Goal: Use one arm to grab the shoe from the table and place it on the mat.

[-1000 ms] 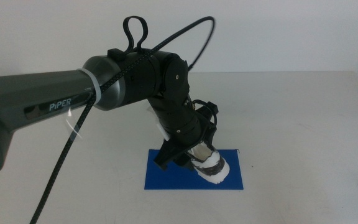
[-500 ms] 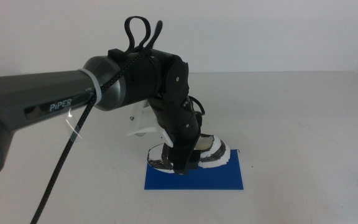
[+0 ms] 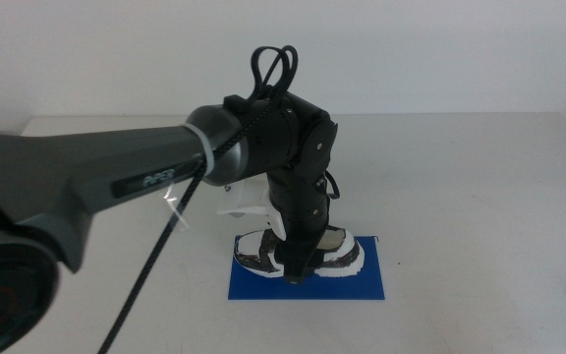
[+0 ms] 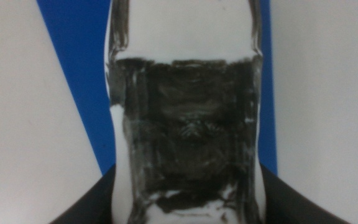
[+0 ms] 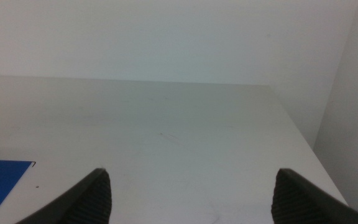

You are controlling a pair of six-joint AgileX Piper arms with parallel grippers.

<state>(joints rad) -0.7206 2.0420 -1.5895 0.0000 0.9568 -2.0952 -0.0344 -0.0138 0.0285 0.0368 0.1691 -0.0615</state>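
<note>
Reaching in from the left of the middle view, the arm [image 3: 145, 177] points straight down so its left end effector [image 3: 296, 267] can set the shoe [image 3: 334, 258] on the blue mat [image 3: 308, 286], low in the frame's centre, on the table [image 3: 480, 197].

Close up in the left wrist view, the shoe [image 4: 188, 124] fills the frame, pinched between both jaws, over the mat [image 4: 79, 68].

The right wrist view shows the right end effector [image 5: 191, 190] spread wide and waiting, holding nothing.

Shoe [image 3: 324, 255] on mat [image 3: 362, 285], table [image 3: 480, 197] beneath
</note>
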